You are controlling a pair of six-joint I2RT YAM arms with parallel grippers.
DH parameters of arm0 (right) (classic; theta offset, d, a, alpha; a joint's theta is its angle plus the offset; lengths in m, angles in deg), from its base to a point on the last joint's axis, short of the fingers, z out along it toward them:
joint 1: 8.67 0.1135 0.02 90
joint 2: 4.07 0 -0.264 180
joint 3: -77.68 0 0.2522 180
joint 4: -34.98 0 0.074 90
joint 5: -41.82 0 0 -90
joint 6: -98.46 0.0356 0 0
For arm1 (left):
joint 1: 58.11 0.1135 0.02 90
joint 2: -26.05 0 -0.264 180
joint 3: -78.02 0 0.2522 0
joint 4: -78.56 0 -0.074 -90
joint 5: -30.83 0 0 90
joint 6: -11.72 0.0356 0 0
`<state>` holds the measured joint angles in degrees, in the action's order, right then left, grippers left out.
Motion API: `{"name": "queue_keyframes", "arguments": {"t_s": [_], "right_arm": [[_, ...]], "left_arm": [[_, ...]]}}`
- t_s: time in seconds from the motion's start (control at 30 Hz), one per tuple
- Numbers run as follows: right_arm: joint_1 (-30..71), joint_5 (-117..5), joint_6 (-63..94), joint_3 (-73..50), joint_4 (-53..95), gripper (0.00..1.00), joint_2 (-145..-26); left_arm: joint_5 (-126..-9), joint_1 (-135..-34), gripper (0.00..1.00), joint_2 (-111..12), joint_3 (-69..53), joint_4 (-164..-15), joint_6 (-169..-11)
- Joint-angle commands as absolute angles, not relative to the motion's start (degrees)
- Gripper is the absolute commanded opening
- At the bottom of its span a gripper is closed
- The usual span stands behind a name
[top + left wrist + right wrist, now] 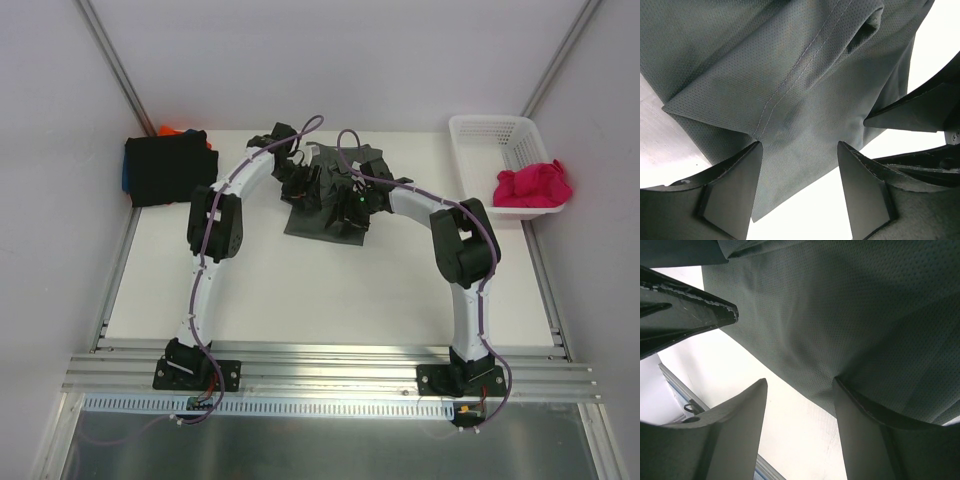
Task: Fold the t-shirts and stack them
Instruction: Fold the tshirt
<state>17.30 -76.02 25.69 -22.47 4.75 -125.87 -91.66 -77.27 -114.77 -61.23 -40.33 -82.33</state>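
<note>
Dark grey t-shirt (310, 222) lies partly folded at mid-bench, both arms bent over it. Left gripper (799, 147) and right gripper (799, 382) each stand open at a cloth edge, gripping nothing, probably poised to pinch it for another fold.

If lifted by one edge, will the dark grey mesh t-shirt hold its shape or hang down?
Probably floppy: the dark grey mesh t-shirt lies in soft folds. Likely light too, since its perforated cloth looks thin.
</note>
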Motion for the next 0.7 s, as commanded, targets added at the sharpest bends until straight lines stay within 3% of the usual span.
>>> {"name": "queue_keyframes", "arguments": {"t_s": [0.0, 0.23, 0.33, 0.57, 0.6, 0.63, 0.67], "right_arm": [[16.99, -74.46, 24.54, -21.86, 3.64, 0.59, -123.42], [17.16, -74.29, 24.45, -21.60, 3.55, 0.59, -123.16], [16.99, -74.20, 24.28, -21.07, 3.64, 0.59, -122.81], [17.16, -73.85, 24.10, -20.63, 3.46, 0.59, -122.72], [17.17, -73.85, 24.10, -20.80, 3.46, 0.59, -122.72], [17.43, -73.76, 24.10, -20.89, 3.38, 0.59, -122.81], [17.43, -73.67, 24.10, -21.24, 3.46, 0.59, -122.90]], "left_arm": [[-91.69, -77.27, 0.61, -114.40, -63.44, -39.87, -83.03], [-90.90, -76.84, 0.48, -116.60, -65.55, -39.96, -82.94], [-90.89, -76.75, 0.35, -117.57, -66.08, -39.96, -83.03], [-91.16, -76.57, 0.21, -117.48, -65.99, -40.13, -83.38], [-91.16, -76.57, 0.17, -117.31, -65.73, -40.13, -83.38], [-90.98, -76.48, 0.00, -117.13, -65.55, -40.05, -83.38], [-90.37, -76.40, 0.00, -116.69, -65.38, -40.13, -83.46]]}}
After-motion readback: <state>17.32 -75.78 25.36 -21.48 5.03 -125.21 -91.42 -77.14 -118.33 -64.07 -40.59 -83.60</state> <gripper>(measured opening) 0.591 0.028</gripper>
